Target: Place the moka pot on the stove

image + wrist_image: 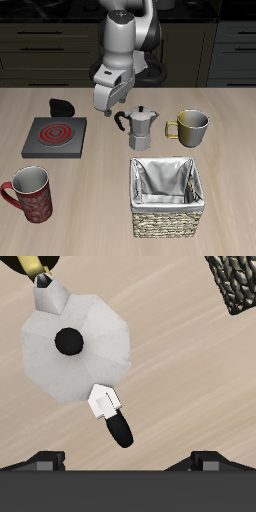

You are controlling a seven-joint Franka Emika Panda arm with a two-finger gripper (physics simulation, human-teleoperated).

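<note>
The moka pot (144, 128) stands upright on the pale wood-grain desk (100, 215), a small faceted silver vessel with a narrow waist, a pointed spout, a black knob on its lid and a black handle at its side. From the wrist view it reads as an octagonal, dull-silver lid with the round black knob at its middle (76, 344), the spout jutting from one facet and the black handle reaching out from another. The stove (54, 137) lies apart from the pot on the same desk, a flat square dark grey plate bearing a glowing red spiral coil, with a black knob block at its far edge. The gripper (108, 98), a glossy white and grey body, hangs above the desk just beside the pot and behind it, between pot and stove; only the dark tips of its fingers (40, 461) show in the wrist view, set wide apart with nothing between them. Beside the pot stands a metallic mug (190, 127) with an olive sheen and a curved handle. Nearer the desk's front edge sits a square woven wicker basket (166, 218) lined with crumpled grey cloth, and a red patterned mug (31, 193) with a pale inside.
</note>
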